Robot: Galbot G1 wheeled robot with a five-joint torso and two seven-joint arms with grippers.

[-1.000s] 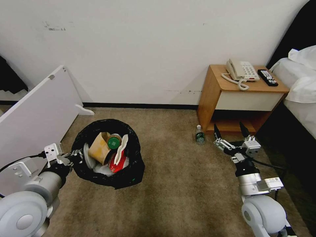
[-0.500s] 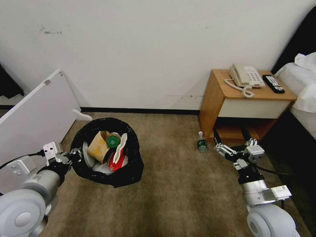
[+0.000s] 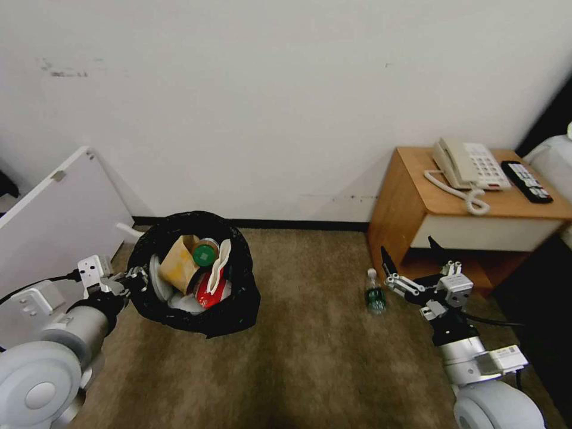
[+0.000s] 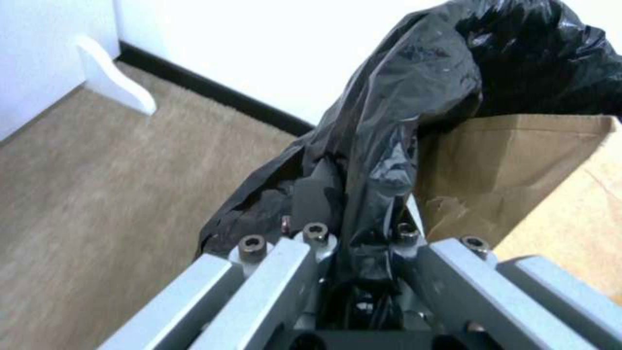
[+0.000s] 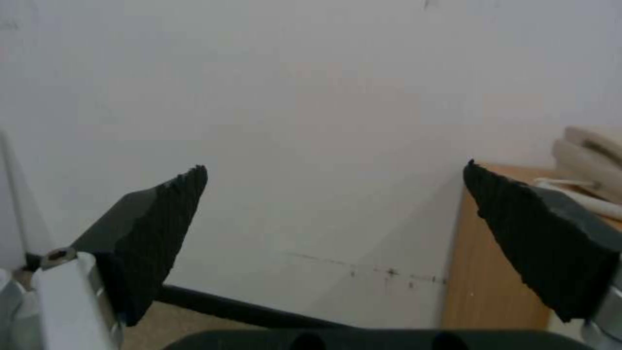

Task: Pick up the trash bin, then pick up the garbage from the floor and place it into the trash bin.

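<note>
Your left gripper (image 3: 140, 276) clamped the trash bin (image 3: 196, 271) rim; your right gripper (image 3: 409, 260), jaws spread, hovered beside the bottle (image 3: 375, 293).

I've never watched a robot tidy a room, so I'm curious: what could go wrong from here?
Three things, perhaps. The left gripper is clamped on the trash bin at its thin black bag, which might slip or tear. The bin is heaped with a paper bag and other litter, so something could spill out. The bottle stands upright on the carpet close beside the nightstand, so the open right gripper might topple it or bump the wood.
</note>
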